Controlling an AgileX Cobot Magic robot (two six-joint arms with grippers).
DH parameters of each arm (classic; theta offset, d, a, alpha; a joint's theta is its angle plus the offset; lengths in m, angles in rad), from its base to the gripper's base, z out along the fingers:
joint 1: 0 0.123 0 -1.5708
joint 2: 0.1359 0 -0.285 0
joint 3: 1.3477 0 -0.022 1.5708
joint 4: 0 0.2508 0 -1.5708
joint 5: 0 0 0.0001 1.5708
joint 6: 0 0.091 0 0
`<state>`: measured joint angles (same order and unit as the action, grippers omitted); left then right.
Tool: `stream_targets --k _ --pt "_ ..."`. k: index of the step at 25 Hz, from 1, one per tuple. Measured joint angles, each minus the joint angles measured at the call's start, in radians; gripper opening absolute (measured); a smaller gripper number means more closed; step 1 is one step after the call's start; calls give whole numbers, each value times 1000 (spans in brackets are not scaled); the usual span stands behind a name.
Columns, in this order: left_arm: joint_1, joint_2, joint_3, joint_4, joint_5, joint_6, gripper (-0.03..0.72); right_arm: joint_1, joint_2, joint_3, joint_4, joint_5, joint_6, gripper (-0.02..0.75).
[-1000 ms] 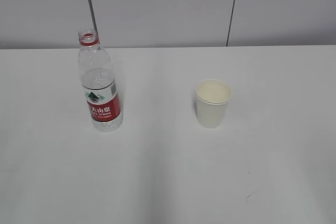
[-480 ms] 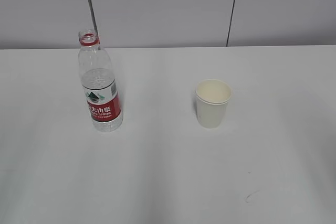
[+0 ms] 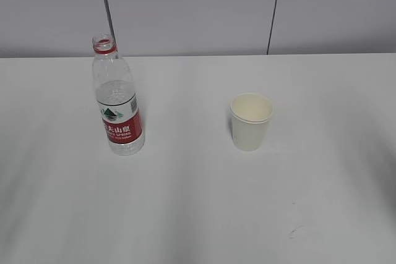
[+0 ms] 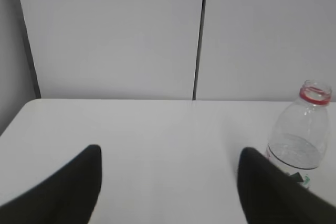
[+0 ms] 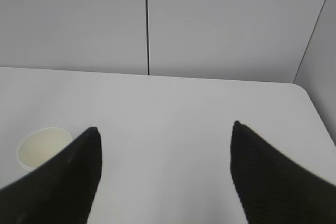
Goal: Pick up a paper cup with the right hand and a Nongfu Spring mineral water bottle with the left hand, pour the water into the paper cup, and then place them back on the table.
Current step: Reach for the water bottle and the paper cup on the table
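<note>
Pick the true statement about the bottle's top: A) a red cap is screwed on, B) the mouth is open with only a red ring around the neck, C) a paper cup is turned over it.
B: the Nongfu Spring mineral water bottle shows an open mouth with a red neck ring, no cap.

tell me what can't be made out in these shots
- Bottle, left wrist view: its lower part is hidden behind the left gripper finger and cut off by the frame edge.
- Cup, right wrist view: its side is partly hidden by the right gripper finger.
- Exterior view: neither arm shows.
- Exterior view: the label's small print is too small to read.
</note>
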<state>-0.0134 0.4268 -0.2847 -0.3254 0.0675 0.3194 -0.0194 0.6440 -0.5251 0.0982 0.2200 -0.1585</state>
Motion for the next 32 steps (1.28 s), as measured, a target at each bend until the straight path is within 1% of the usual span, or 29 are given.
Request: stream_targets --k 4,10,12,15,17,20,23,26,28,30,32 --pt "-66 166 26 -6 -124 0 496 0 101 0 7 -83 0 570" --pt "-227 428 26 25 -349 0 491 0 209 4 3 -189 0 570" --pt "-283 509 26 29 -415 -6 491 0 235 21 -4 -246 0 570" --pt "-343 625 26 68 -531 -34 491 0 259 58 -9 -328 0 570" --pt "-368 711 26 131 -598 -87 491 0 274 90 -24 -390 19 570" --pt "-377 827 26 269 -717 -206 491 0 297 143 -136 -475 100 570" --pt "-377 921 26 344 -842 -256 491 0 320 185 -331 -556 265 570" --pt "-377 1004 26 362 -948 -270 491 0 366 198 -526 -619 419 570" --pt "-377 1049 22 369 -1004 -270 491 0 417 198 -620 -650 490 570" --pt "-377 1081 19 372 -1041 -270 491 0 494 198 -693 -721 519 570" --pt "-377 1106 18 373 -1066 -270 491 0 584 198 -739 -816 529 570"
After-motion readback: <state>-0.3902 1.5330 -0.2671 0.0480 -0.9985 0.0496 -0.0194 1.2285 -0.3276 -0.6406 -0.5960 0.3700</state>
